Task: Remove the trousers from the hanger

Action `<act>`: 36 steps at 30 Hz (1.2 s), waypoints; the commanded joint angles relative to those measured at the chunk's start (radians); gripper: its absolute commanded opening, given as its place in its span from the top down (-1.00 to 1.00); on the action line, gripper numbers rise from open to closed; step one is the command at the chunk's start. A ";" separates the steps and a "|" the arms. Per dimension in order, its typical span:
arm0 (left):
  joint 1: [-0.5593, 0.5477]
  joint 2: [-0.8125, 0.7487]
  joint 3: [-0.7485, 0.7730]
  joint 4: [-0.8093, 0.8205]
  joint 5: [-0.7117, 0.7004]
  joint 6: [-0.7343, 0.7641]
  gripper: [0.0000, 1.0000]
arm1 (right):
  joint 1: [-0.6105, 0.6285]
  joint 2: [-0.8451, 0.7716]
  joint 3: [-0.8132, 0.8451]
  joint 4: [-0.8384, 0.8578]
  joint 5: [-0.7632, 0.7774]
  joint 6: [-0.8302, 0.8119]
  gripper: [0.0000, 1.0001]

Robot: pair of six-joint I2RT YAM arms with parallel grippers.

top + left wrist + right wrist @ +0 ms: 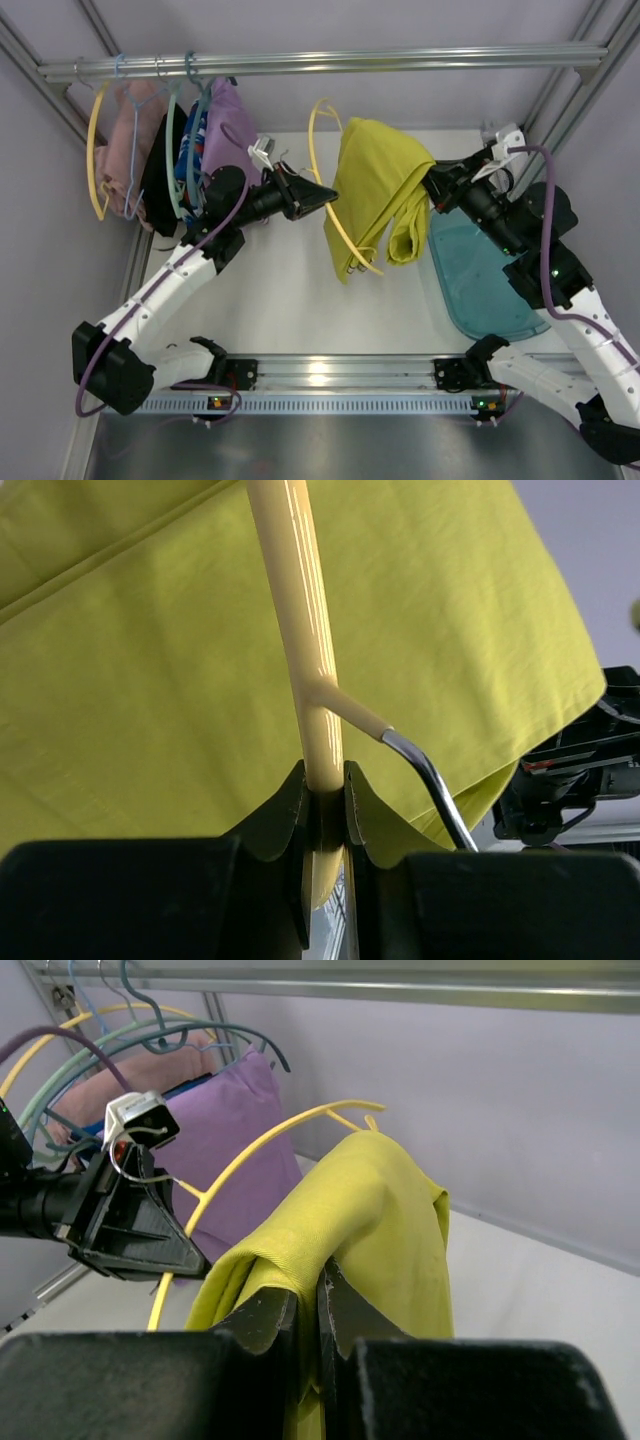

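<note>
Trousers, yellow-green, hang draped over the yellow hanger, clear of the table. Left gripper, at the garment's 9 o'clock, clamps the hanger shaft beside the metal hook. Right gripper, at 3 o'clock, pinches a fabric fold. Cloth is judged light, soft and limp, best taken by a fold. Hanger appears thin, stiff and slick, best held near the hook.

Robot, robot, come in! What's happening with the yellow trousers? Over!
Left gripper shut on hanger. Right gripper shut on trousers, not yet off hanger. Other clothes hang apart on rail. Over.
</note>
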 commanded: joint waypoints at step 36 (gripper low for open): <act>0.015 0.027 -0.006 -0.091 -0.029 0.216 1.00 | -0.300 -0.250 0.249 -0.025 0.411 -0.199 1.00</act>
